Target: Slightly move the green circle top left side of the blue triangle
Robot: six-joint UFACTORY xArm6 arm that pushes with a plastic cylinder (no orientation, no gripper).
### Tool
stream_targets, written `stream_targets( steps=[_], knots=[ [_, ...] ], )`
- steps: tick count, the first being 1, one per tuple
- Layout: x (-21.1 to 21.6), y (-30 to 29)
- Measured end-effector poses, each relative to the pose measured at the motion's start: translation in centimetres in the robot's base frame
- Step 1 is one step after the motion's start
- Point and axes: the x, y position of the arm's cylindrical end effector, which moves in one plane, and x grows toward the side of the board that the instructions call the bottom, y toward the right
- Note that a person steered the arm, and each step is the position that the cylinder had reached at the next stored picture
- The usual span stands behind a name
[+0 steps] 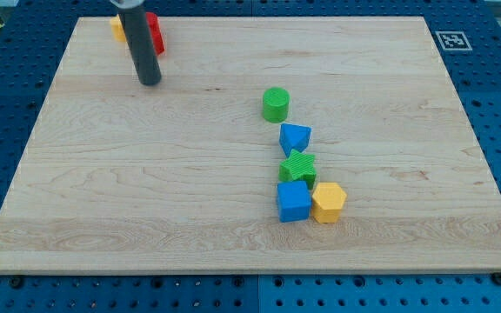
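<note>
The green circle (275, 104) stands near the board's middle, just above and left of the blue triangle (294, 138), with a small gap between them. My tip (150, 83) rests on the board at the upper left, far to the left of the green circle and clear of every block. The rod rises from it toward the view's top edge.
Below the blue triangle sit a green star-like block (298, 166), a blue cube (293, 201) and a yellow hexagon-like block (329, 203), close together. A red block (155, 32) and a yellow block (118, 27) lie by the rod at the top left. The wooden board (103, 217) is framed by blue pegboard.
</note>
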Motion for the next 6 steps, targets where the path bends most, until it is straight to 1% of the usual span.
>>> stream_targets(
  steps=[1, 2, 3, 4, 5, 6],
  knots=[
    [3.4, 3.0],
    [6.0, 7.8],
    [6.6, 13.0],
    [6.6, 15.4],
    [6.6, 14.6],
    [6.0, 11.4]
  ],
)
